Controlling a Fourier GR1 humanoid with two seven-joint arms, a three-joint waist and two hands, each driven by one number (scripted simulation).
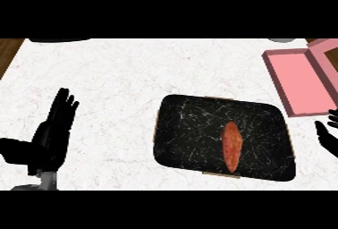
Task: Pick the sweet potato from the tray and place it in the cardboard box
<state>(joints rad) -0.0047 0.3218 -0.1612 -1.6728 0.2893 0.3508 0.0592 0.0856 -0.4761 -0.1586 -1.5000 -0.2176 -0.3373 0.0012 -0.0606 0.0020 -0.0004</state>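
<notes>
An orange-brown sweet potato (pixel 232 146) lies lengthwise on the right half of a black marbled tray (pixel 191 134). A pink open box (pixel 305 80) sits at the far right, beyond the tray's corner. At the lower left my left hand (pixel 54 134) rests open on the counter with fingers straight and pointing away, well clear of the tray. Only the fingers of my right hand (pixel 327 133) show at the right edge, beside the tray and below the box; they look straight and hold nothing.
The counter (pixel 112 71) is white marble, with a wooden strip (pixel 8 51) at the upper left. A dark object (pixel 59 40) and a grey one (pixel 282 40) peek in at the top edge.
</notes>
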